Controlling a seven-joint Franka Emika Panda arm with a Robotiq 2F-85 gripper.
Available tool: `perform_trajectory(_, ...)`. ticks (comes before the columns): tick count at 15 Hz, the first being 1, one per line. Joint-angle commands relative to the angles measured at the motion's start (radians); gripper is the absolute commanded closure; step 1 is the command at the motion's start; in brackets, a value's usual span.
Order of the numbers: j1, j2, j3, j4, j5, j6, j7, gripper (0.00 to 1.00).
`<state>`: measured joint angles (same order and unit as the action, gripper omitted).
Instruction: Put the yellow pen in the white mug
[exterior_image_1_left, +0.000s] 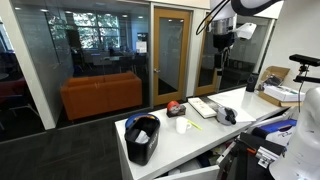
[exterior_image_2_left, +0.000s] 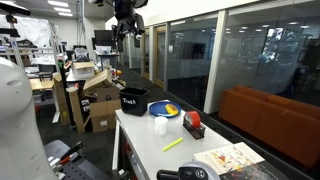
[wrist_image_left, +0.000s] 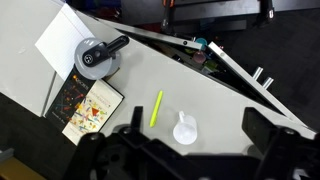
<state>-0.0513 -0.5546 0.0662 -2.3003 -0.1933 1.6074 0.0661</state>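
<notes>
The yellow pen lies flat on the white table, just beside the white mug, which stands upright. Both also show in both exterior views: pen, mug. My gripper hangs high above the table, open and empty. In the wrist view its two dark fingers frame the mug from far above, with the pen left of the mug.
A large black bin stands at one end of the table. A picture book, a grey pot with a black handle, a red object and a plate also sit on the table. Cardboard boxes stand beside it.
</notes>
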Motion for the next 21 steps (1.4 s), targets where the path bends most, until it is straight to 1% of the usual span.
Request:
perform_trajectory(1,0.017,0.002,-0.013,0.003,-0.006,-0.004,0.007,0.00)
perform_trajectory(3,0.017,0.002,-0.013,0.003,-0.006,-0.004,0.007,0.00)
perform_trajectory(8,0.015,0.050,-0.024,0.004,-0.016,0.035,-0.002,0.00)
perform_trajectory(14,0.006,0.155,-0.048,0.005,-0.014,0.140,-0.005,0.00)
perform_trajectory(17,-0.008,0.235,-0.076,0.010,-0.009,0.189,-0.006,0.00)
perform_trajectory(21,-0.032,0.343,-0.138,0.011,0.004,0.278,-0.024,0.00)
